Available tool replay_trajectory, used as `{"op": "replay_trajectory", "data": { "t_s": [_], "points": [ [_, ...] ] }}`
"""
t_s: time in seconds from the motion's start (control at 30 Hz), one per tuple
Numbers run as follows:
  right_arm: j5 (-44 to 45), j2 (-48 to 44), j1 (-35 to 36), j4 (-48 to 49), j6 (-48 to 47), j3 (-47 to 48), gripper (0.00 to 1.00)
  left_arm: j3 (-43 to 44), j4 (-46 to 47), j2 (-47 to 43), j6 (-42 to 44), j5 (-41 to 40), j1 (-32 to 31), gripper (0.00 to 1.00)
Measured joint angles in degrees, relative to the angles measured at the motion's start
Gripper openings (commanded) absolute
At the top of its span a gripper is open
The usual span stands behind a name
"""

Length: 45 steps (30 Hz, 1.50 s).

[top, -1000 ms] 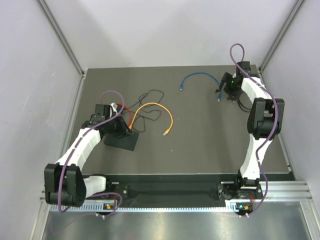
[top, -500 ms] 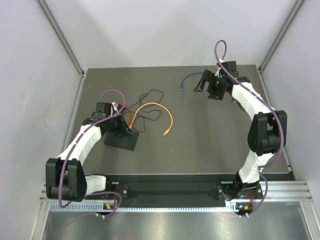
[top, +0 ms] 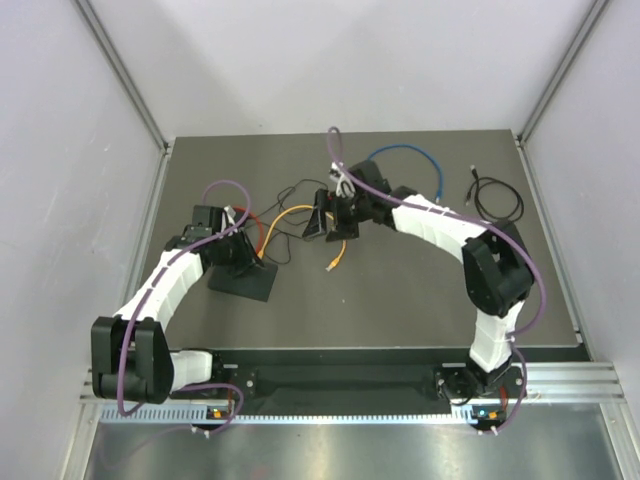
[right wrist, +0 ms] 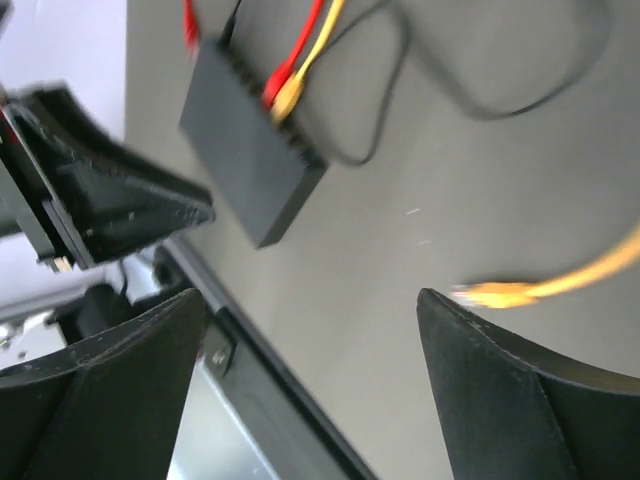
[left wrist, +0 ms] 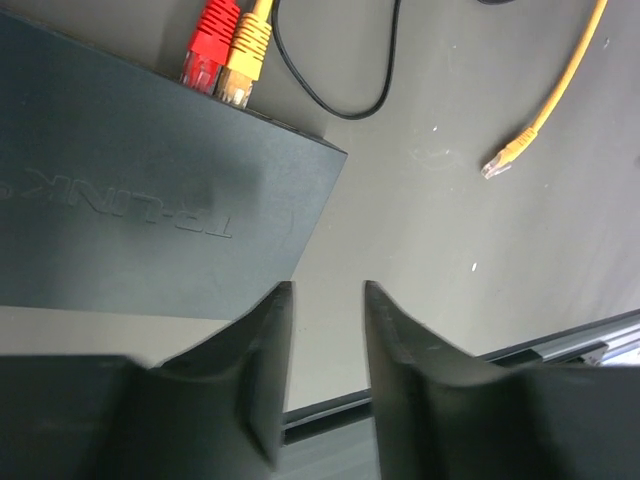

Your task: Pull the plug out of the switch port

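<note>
Sitting side by side in the switch, the red plug and yellow plug look fully seated, so nothing is pulled yet. The left gripper hovers at the switch's corner, fingers narrowly apart and empty. The right gripper hangs beside the switch, fingers wide.

The flat matte-black rectangular switch lies left on the dark grey counter, a red plug and a yellow plug in its far edge. Right of it lies an orange cable, farther back a blue cable, far right a coiled black cable.
</note>
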Motion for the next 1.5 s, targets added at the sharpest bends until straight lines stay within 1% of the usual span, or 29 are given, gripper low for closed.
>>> {"op": "replay_trajectory", "data": {
  "t_s": [0.07, 0.2, 0.5, 0.57, 0.63, 0.67, 0.73, 0.77, 0.83, 0.9, 0.97, 1.07, 1.2, 1.37, 1.4, 1.43, 1.47, 1.5],
  "points": [
    [-1.79, 1.09, 1.79, 2.58, 1.64, -1.60, 0.85, 0.00, -0.20, 0.00, -0.20, -0.20, 0.00, 0.43],
    [-3.28, 2.99, 3.32, 6.10, 4.22, -4.90, 0.85, 0.07, -0.90, -0.11, -0.24, -0.66, 0.04, 0.42],
    [-3.30, 4.28, 4.42, 11.41, 7.02, -5.97, 0.81, 0.07, -1.29, -1.62, -1.60, -0.15, 0.04, 0.39],
    [-3.26, 4.68, 4.61, 13.20, 7.89, -5.95, 0.76, 0.07, -1.42, -1.62, -1.88, -0.15, 0.04, 0.38],
    [-3.15, 5.49, 4.76, 14.58, 8.79, -5.95, 0.73, 0.09, -1.77, -1.62, -2.08, -0.17, 0.04, 0.37],
    [-3.06, 6.08, 4.81, 15.43, 9.44, -5.97, 0.69, 0.09, -1.97, -1.57, -2.23, -0.20, 0.04, 0.36],
    [-2.91, 7.15, 4.83, 18.29, 10.73, -6.69, 0.65, 0.37, -2.56, -1.38, -2.60, -0.42, 0.04, 0.34],
    [-2.91, 7.50, 4.83, 19.30, 11.43, -7.13, 0.59, 0.63, -2.67, -1.11, -2.78, -0.55, 0.04, 0.34],
    [-3.21, 8.46, 4.85, 21.05, 12.79, -7.43, 0.52, 1.11, -2.73, -0.59, -3.13, -0.85, 0.04, 0.32],
    [-4.04, 10.14, 4.94, 23.54, 14.36, -6.99, 0.51, 1.31, -2.89, -0.33, -3.39, -1.53, 0.04, 0.29],
    [-4.66, 12.33, 5.25, 25.16, 15.85, -5.66, 0.47, 1.49, -3.72, -0.33, -3.50, -3.08, 0.04, 0.29],
    [-5.27, 14.95, 6.08, 26.97, 17.90, -3.67, 0.45, 1.57, -5.44, -0.31, -3.50, -5.95, 0.04, 0.28],
    [-6.51, 17.66, 7.43, 30.67, 21.09, -1.22, 0.45, 1.60, -7.15, 0.15, -3.48, -9.01, 0.26, 0.28],
    [-7.37, 21.00, 9.18, 32.41, 23.10, 3.78, 0.45, 2.97, -8.13, 2.12, -3.21, -12.17, 0.66, 0.28],
    [-7.48, 21.57, 9.53, 32.92, 23.54, 4.48, 0.43, 3.26, -8.15, 2.49, -3.19, -12.63, 0.87, 0.28],
    [-7.56, 22.01, 9.90, 33.18, 23.91, 5.14, 0.37, 3.56, -8.15, 2.91, -3.17, -13.00, 1.16, 0.28],
    [-7.69, 22.56, 10.27, 33.38, 24.04, 5.77, 0.34, 3.85, -8.15, 3.34, -3.17, -13.25, 1.44, 0.27],
    [-7.82, 23.04, 10.67, 33.59, 24.39, 6.32, 0.33, 4.09, -8.17, 3.72, -3.19, -13.31, 1.62, 0.27]
  ]
}}
